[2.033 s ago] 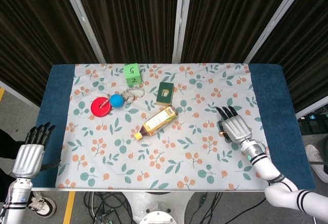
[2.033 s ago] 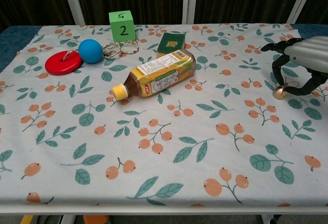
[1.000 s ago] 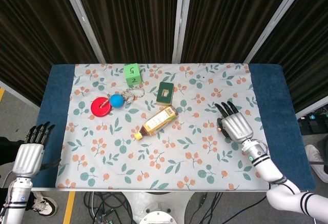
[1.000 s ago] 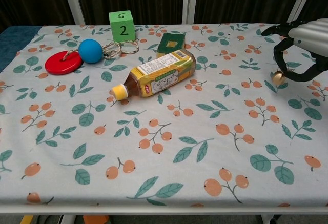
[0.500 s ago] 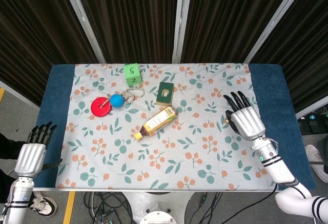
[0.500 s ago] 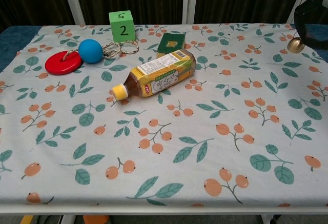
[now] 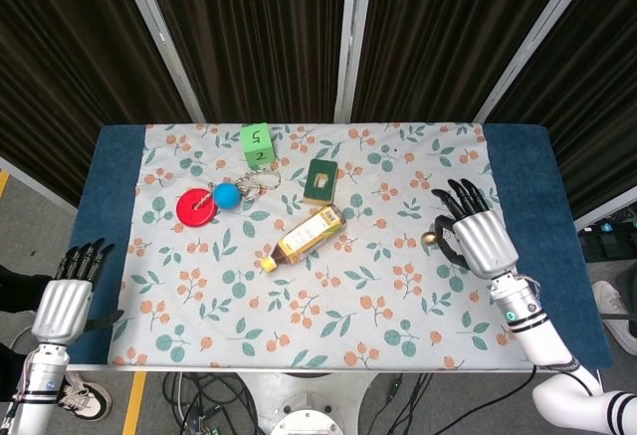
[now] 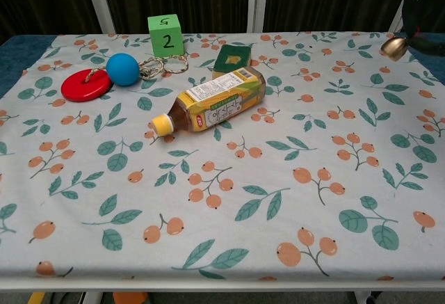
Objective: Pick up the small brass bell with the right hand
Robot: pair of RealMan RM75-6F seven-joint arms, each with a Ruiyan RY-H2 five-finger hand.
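The small brass bell (image 8: 394,47) is seen raised clear of the table (image 7: 109,156), above its right side, and is held by the right hand (image 7: 480,237). In the head view the bell (image 7: 429,239) shows at the inner side of that hand, pinched by the thumb while the other fingers (image 7: 460,196) are spread and point toward the far edge. In the chest view only dark fingers (image 8: 417,1) of the right hand are seen at the upper right corner of the frame, with the bell hanging just below them.

The left hand (image 7: 65,301) is observed near the near left corner of the table, over its left edge, with its fingers held loosely apart and nothing in it.

On the floral cloth (image 8: 222,200), a yellow-capped tea bottle (image 8: 212,106) is laid on its side near the middle. A dark green packet (image 8: 232,58) lies just beyond it, toward the far edge. A green numbered cube (image 8: 165,35) stands near the far edge, left of centre. A blue ball (image 8: 123,68) rests beside a red disc (image 8: 85,85) on the left part of the table, and metal key rings (image 8: 163,65) lie between the ball and the cube.
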